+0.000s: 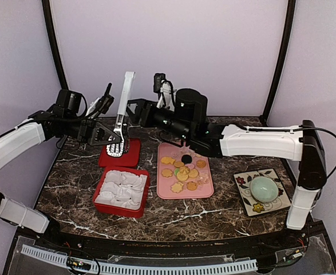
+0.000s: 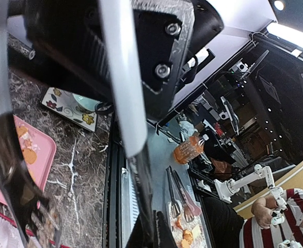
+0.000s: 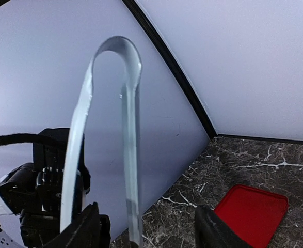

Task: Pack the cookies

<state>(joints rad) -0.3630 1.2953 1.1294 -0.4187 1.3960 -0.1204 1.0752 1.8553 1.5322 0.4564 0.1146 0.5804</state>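
- Left end effector: pressed together on the lower part of the tongs, which stand near upright with their tips over the red lid.
- Right end effector: fingers spread either side of the tongs' upper part, not pinching them.
- Cookies: all on the pink tray, mid-bench. None show in the paper-lined red box just left of it.
- Step, as judged: tool in hand, packing not yet begun.
- Next move calls for the right arm to clear off, then the tongs to tilt over the tray and nip one cookie.
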